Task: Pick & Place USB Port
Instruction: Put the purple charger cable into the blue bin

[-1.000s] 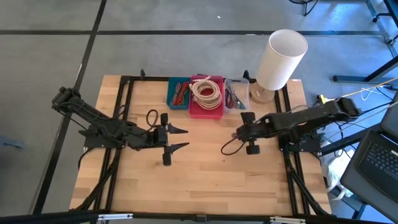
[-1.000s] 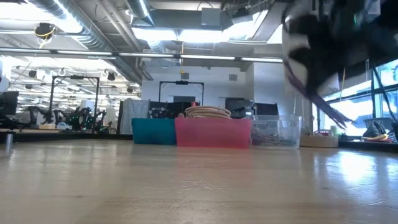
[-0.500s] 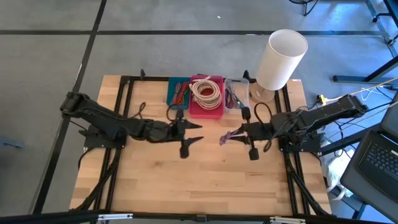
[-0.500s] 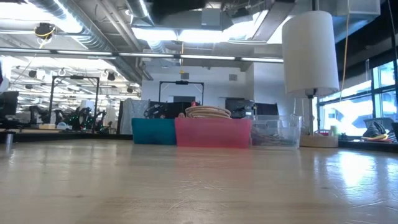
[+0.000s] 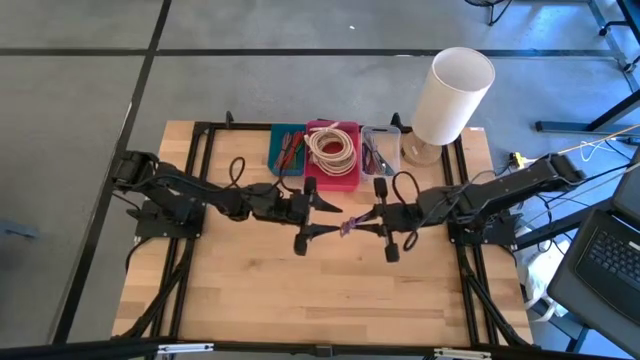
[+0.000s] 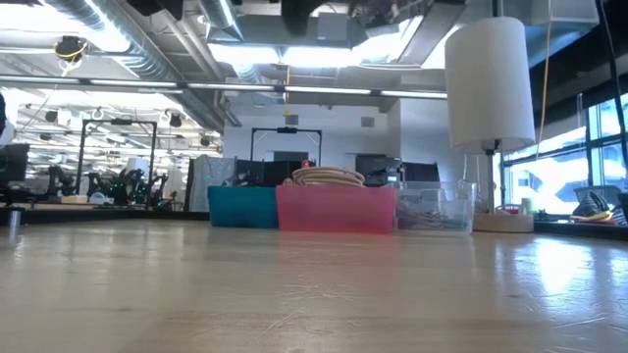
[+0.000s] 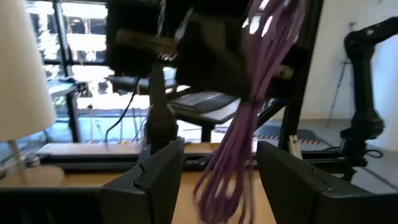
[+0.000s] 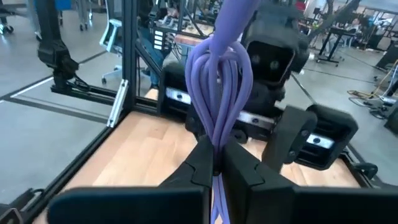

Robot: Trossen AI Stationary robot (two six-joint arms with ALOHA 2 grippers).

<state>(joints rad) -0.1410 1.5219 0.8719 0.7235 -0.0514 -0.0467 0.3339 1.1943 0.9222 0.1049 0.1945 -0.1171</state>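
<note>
Above the table's middle, my right gripper (image 5: 362,222) is shut on a bundle of purple cable (image 5: 349,225). No USB port shows on the bundle. My left gripper (image 5: 337,218) faces it from the table's left and is open. In the left wrist view its two fingers (image 7: 163,174) stand on either side of the cable's hanging loops (image 7: 233,155), apart from them. The right wrist view shows the cable (image 8: 221,81) running out past my right gripper (image 8: 216,163) toward the left gripper's body (image 8: 273,68). My right gripper pinches the looped purple strands (image 8: 216,146) between its two fingers, several strands together. The fingers lie about level and come from the table's right side. The bundle is lifted clear of the table. Its loops (image 7: 217,186) hang slack below the pinch.
A teal bin (image 5: 287,150), a pink bin (image 5: 332,175) with a coiled beige cord and a clear bin (image 5: 380,150) stand in a row at the far edge. A white cylinder (image 5: 450,95) stands at the far right. Black frame rails (image 5: 200,170) run along both sides. Bare wood (image 5: 330,300) lies near the front.
My right gripper has risen and tipped from pointing down to about level. It has carried the purple cable up off the table and toward the left. My left gripper has reached toward the table's right, and its open fingers now stand around the cable.
</note>
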